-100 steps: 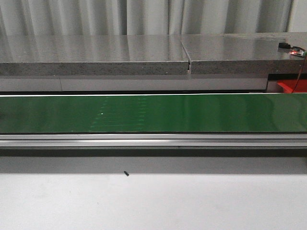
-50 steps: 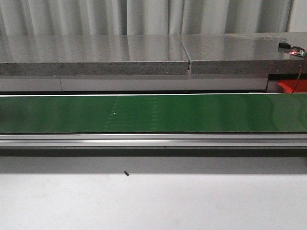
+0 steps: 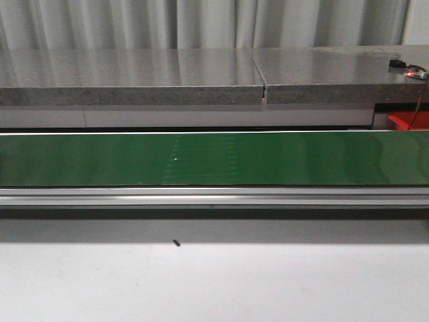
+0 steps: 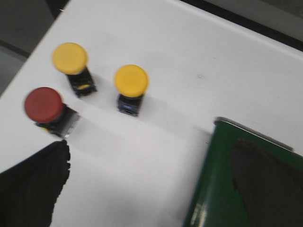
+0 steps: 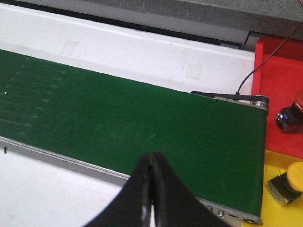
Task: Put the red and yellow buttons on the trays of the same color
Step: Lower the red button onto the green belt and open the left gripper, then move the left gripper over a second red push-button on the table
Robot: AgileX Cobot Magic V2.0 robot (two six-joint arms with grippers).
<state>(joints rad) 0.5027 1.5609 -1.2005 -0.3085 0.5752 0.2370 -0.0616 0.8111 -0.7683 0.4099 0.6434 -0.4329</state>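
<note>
In the left wrist view, two yellow buttons (image 4: 70, 58) (image 4: 131, 81) and a red button (image 4: 43, 104) stand on the white table, beyond my left gripper (image 4: 152, 145). That gripper is open with nothing between its fingers; one finger (image 4: 33, 187) is near the red button and the other (image 4: 265, 182) is over the green belt's end. My right gripper (image 5: 151, 157) is shut and empty above the belt's near edge. Past the belt's end lie a red tray (image 5: 279, 71) holding a red button (image 5: 291, 116) and a yellow tray (image 5: 284, 217) holding a yellow button (image 5: 289, 182).
The green conveyor belt (image 3: 214, 157) runs across the front view, with a grey stone ledge (image 3: 201, 77) behind it and white table in front. A corner of the red tray (image 3: 405, 121) shows at the far right. A thin cable (image 5: 251, 75) crosses the red tray.
A small white speck on the belt has drifted to the right in the front view. The faint rows of marks on the belt have moved right too.
</note>
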